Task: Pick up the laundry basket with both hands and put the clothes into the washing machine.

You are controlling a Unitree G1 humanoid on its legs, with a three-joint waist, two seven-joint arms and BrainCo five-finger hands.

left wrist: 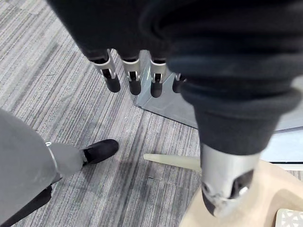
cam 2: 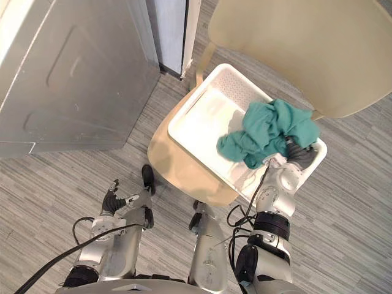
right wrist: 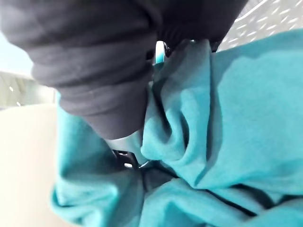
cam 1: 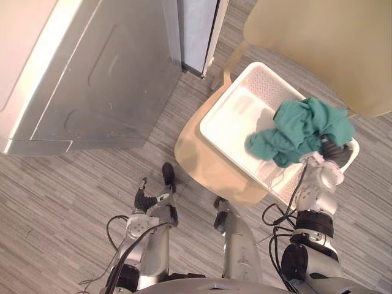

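Observation:
A white laundry basket [cam 1: 236, 116] lies on the beige seat [cam 1: 202, 162] of a chair. A bunched teal cloth [cam 1: 300, 128] sits high at the basket's near right corner. My right hand [cam 1: 334, 152] reaches into that bunch. In the right wrist view the teal cloth [right wrist: 236, 118] is folded around the thumb [right wrist: 109, 94] and pinched against the fingers. My left hand [cam 1: 150, 202] hangs low over the floor, left of the chair and away from the basket. Its fingers [left wrist: 130, 75] are straight and hold nothing.
The silver-grey washing machine [cam 1: 92, 73] stands at the upper left, and a narrow pale panel [cam 1: 196, 30] stands beside it. The chair's beige backrest [cam 1: 331, 43] rises behind the basket. A chair leg [left wrist: 173, 161] crosses the grey striped floor [cam 1: 55, 202].

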